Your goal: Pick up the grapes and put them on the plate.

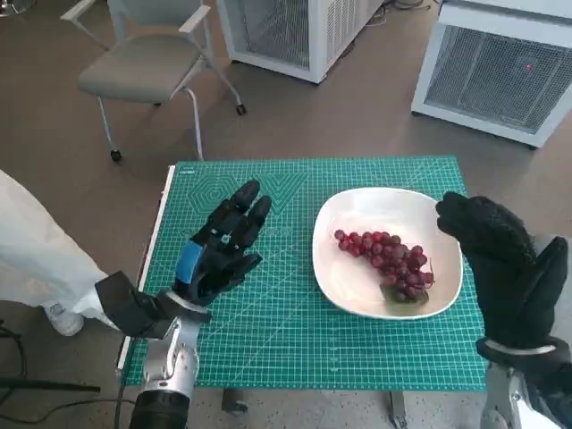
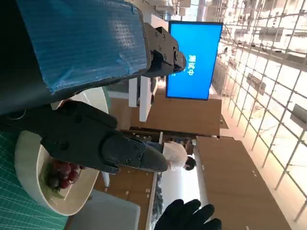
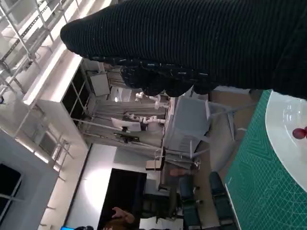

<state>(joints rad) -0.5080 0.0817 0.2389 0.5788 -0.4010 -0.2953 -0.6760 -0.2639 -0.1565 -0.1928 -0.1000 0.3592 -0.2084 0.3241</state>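
Note:
A bunch of red grapes lies inside the white plate on the green cutting mat, with a leaf at its near end. My left hand hovers over the mat to the left of the plate, fingers stretched out and holding nothing. My right hand in the black glove is raised at the plate's right rim, empty, fingers together. In the left wrist view the grapes show in the plate beyond my black fingers. The right wrist view catches the plate's edge and one grape.
The green cutting mat covers the small table. A grey chair stands on the floor beyond the table's far left. White cabinets stand at the far right. A person's white sleeve shows at the left edge.

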